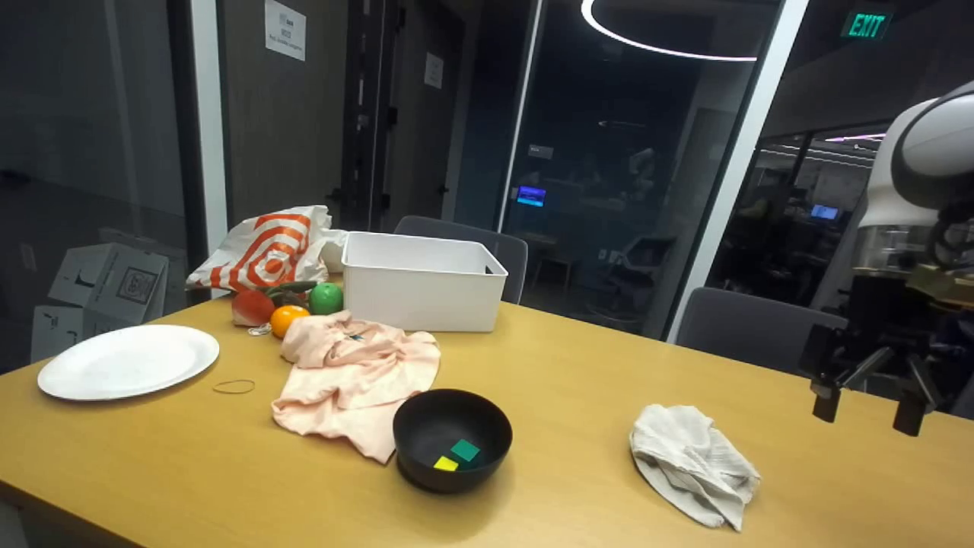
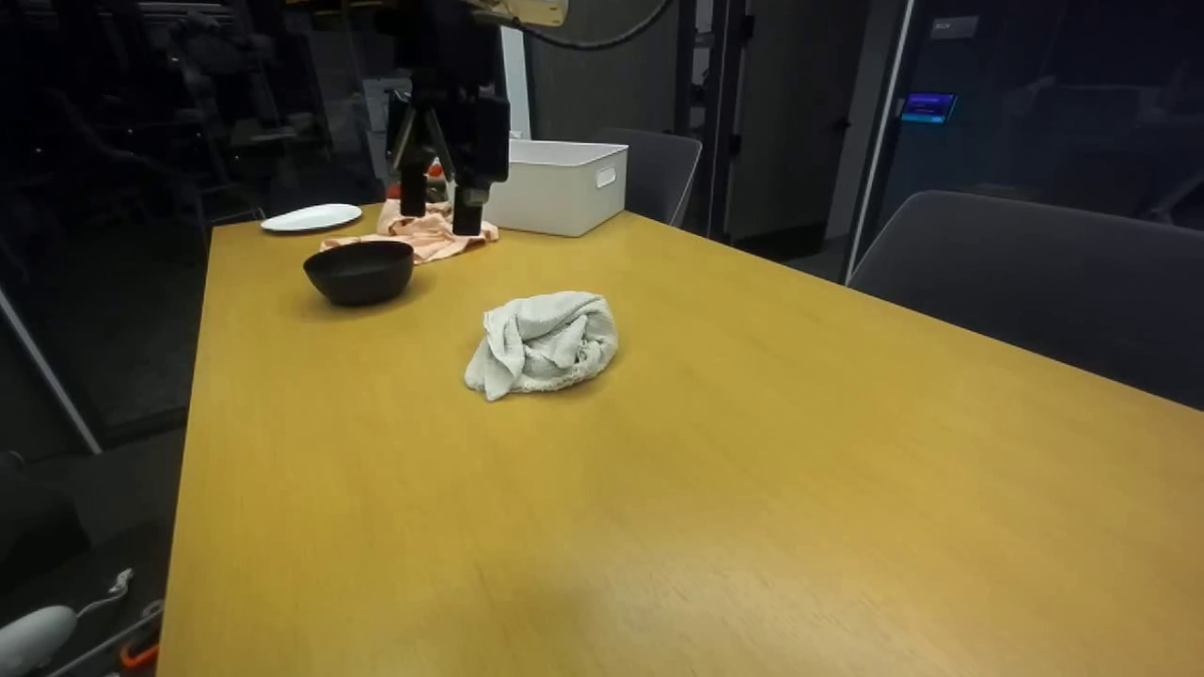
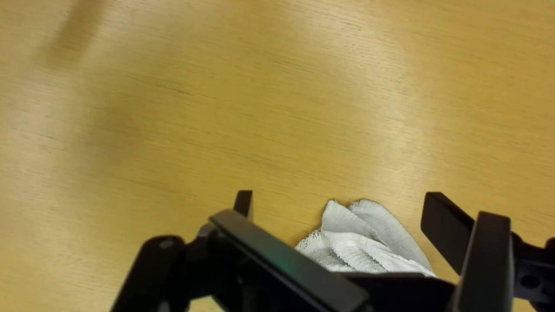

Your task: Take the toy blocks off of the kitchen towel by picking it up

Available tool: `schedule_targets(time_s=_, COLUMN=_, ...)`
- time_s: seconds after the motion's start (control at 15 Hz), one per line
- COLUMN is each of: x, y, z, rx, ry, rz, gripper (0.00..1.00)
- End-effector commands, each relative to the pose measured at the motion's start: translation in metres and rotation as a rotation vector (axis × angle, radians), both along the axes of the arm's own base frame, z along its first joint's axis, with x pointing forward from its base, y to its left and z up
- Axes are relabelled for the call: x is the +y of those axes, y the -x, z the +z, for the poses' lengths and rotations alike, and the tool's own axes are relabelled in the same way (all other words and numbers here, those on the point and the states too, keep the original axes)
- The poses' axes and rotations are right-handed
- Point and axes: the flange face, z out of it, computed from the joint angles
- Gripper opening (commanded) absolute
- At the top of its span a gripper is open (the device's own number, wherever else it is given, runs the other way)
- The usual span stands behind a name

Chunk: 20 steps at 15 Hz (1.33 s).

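Note:
A crumpled off-white towel (image 1: 692, 466) lies on the table in both exterior views (image 2: 546, 343). Its folded edge also shows at the bottom of the wrist view (image 3: 368, 238), partly hidden by the gripper. No toy block shows on it; anything under its folds is hidden. A green block (image 1: 465, 450) and a yellow block (image 1: 446, 463) lie in the black bowl (image 1: 411, 457). My gripper (image 1: 867, 411) is open and empty, raised above the table and apart from the towel. It also shows in an exterior view (image 2: 440, 205), and its spread fingers show in the wrist view (image 3: 342, 208).
A pink cloth (image 1: 358, 380) lies beside the bowl. Behind it stand a white bin (image 1: 418, 293), an orange (image 1: 288, 320), a green fruit (image 1: 326, 298) and a red-and-white bag (image 1: 266, 251). A white plate (image 1: 129, 361) is at the far end. Chairs (image 2: 1035, 282) line the table's side.

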Motion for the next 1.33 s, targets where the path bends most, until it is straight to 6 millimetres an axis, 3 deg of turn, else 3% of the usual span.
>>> schedule_targets(time_s=0.0, x=0.020, y=-0.015, z=-0.029, rx=-0.025, ry=-0.031, rz=0.076, gripper=1.00)
schedule_targets(time_s=0.27, x=0.056, y=-0.042, z=-0.065, rx=-0.165, ry=-0.135, rz=0.133, gripper=1.00)
schedule_targets(time_s=0.53, x=0.086, y=-0.057, z=-0.098, rx=-0.255, ry=-0.112, rz=0.194, gripper=1.00)
schedule_targets(time_s=1.27, x=0.087, y=-0.077, z=-0.160, rx=-0.320, ry=-0.006, rz=0.262, gripper=1.00)
